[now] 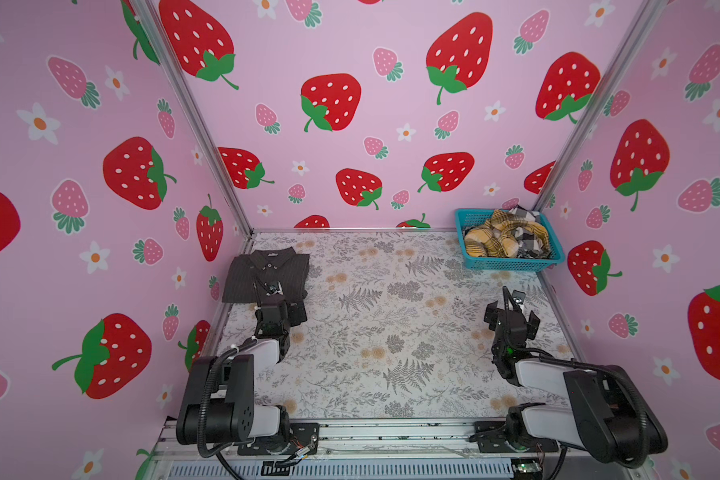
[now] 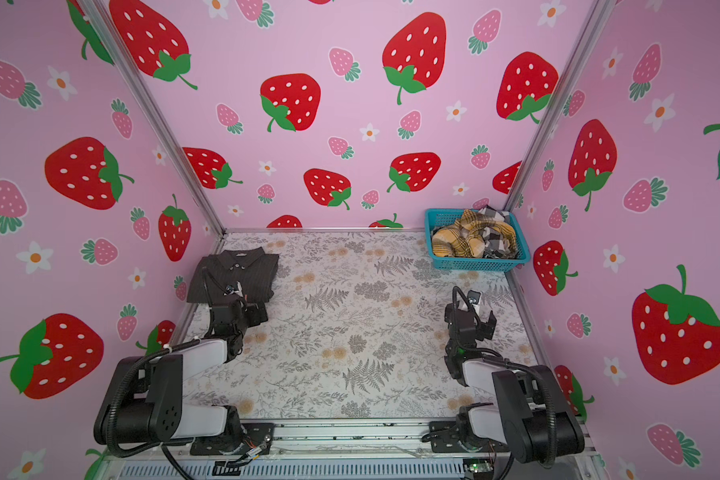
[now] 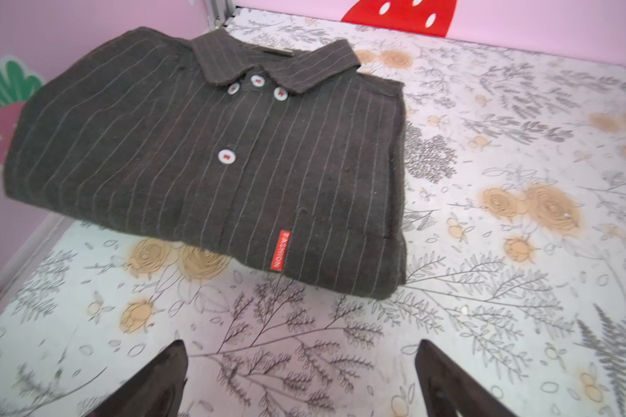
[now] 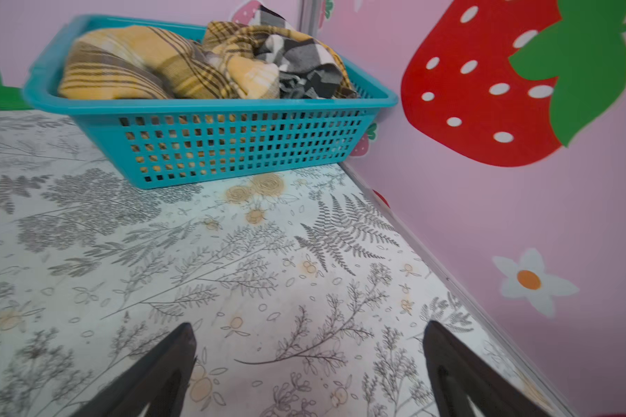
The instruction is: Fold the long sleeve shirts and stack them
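Top views: folded charcoal pinstripe shirt (image 1: 267,276) lies in the far left corner of the table (image 1: 391,332); plaid shirt (image 1: 495,239) and check shirt (image 1: 531,243) sit crumpled in the teal basket (image 1: 512,264), far right.
Left wrist: left gripper (image 3: 300,343) spread wide, holding nothing, near the charcoal pinstripe shirt.
Right wrist: right gripper (image 4: 309,325) spread wide, holding nothing, facing the teal basket.

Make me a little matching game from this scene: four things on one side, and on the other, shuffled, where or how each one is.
Things:
1. pinstriped shirt
2. yellow plaid shirt
3. teal basket
4. right gripper

Places or states:
A. crumpled inside the teal basket
B. open, holding nothing
C. folded flat on the table, by the left wall
D. in the table's far right corner

Pairs: 1-C, 2-A, 3-D, 4-B
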Robot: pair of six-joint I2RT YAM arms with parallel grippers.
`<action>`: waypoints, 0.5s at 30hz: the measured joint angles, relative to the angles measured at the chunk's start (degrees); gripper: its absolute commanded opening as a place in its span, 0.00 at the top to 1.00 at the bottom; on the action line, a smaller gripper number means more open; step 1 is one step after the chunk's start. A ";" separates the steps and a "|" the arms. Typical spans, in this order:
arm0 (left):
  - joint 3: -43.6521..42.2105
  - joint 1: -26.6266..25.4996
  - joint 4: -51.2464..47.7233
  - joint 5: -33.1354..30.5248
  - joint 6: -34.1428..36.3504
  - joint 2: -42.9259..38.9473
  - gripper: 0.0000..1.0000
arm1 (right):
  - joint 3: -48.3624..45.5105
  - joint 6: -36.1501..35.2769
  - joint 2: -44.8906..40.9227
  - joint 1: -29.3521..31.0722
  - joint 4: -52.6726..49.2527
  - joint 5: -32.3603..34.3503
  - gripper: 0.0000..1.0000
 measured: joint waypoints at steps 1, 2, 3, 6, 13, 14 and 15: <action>0.48 0.37 1.36 1.44 -0.11 0.76 0.01 | -0.09 -1.20 1.57 -0.35 2.95 -1.73 0.00; 0.57 0.85 4.00 2.78 -0.35 1.77 0.01 | -0.07 -2.49 3.72 -0.85 6.36 -4.20 0.00; 0.57 1.25 5.97 4.02 -0.39 2.62 0.01 | -0.04 -3.41 6.23 -1.42 9.84 -6.60 0.00; 0.07 1.14 10.93 6.62 0.48 5.22 0.01 | -0.15 -4.98 13.99 -3.65 17.94 -12.31 0.00; -0.31 -0.98 14.10 8.79 2.08 8.46 0.01 | 2.58 -5.31 14.69 -6.91 18.58 -19.89 0.00; -0.31 -1.14 14.10 8.66 2.23 8.46 0.01 | 2.78 -5.27 14.67 -7.13 18.53 -20.44 0.00; -0.31 -1.36 14.10 8.24 2.40 8.46 0.01 | 2.82 -5.25 14.67 -7.21 18.51 -20.85 0.00</action>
